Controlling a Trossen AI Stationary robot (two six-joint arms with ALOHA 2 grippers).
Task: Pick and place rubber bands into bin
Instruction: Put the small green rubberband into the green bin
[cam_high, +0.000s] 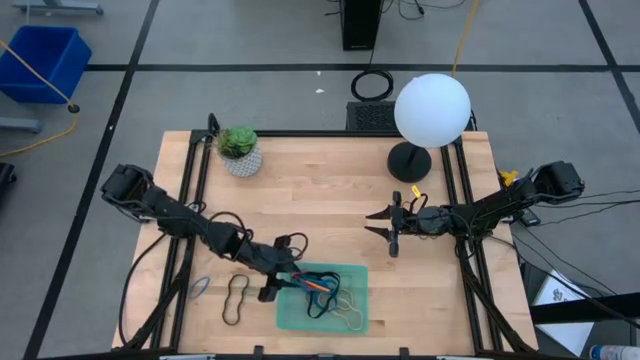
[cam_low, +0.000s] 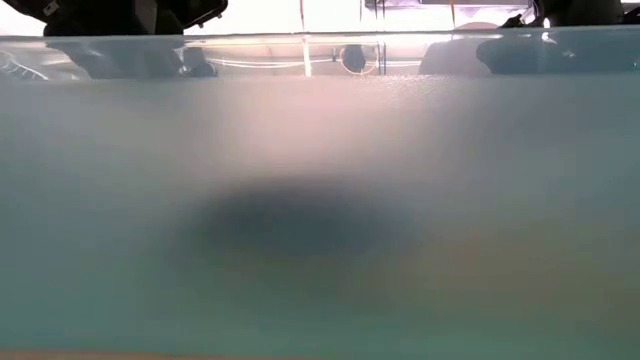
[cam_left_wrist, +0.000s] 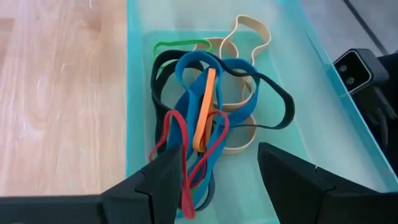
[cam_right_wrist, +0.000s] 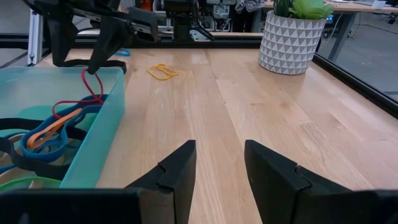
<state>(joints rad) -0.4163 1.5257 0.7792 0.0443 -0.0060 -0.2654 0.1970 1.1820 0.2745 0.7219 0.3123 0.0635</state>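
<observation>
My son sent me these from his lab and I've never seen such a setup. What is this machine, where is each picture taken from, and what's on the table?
It is a robot with two dark arms at a wooden table, each ending in a two-finger gripper. One picture looks straight down from above. One sits at table height, but something right in front of it fills the picture with a blur. The other two come from cameras on each wrist.

The left gripper is at the far-left corner of the green bin, fingers apart, with a red rubber band draped by one finger and trailing into the bin; whether it is truly let go I cannot tell. The bin holds a tangle of rubber bands. A few more bands lie on the table beside it.

The right gripper waits open over mid-table. A potted plant and a white globe lamp stand at the back.
</observation>
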